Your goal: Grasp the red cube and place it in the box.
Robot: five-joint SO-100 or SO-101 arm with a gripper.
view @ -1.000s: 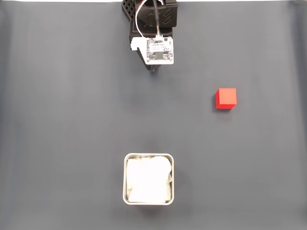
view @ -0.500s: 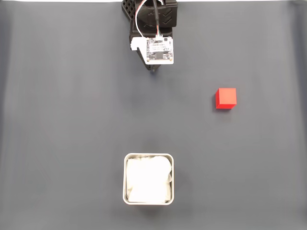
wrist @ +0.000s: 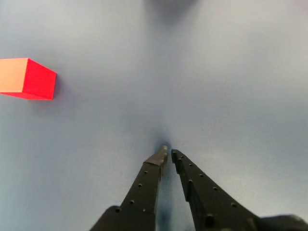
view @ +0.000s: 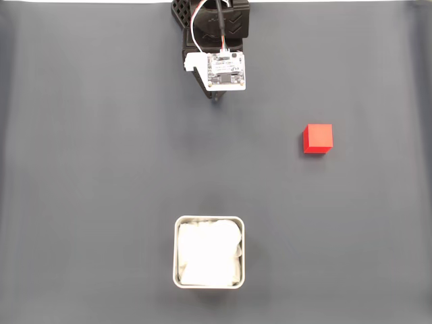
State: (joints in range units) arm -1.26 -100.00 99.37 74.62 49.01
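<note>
In the wrist view the pincer (wrist: 168, 152) has its black fingertips nearly together, holding nothing, low over the grey mat (wrist: 231, 86). The red cube (wrist: 25, 78) sits on the mat off to the left, well apart. In the fixed view the box (view: 209, 220) lies farther off, the cube (view: 318, 138) to its upper right.

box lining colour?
White, wrinkly lining inside the pale grey box; clearest in the fixed view.
</note>
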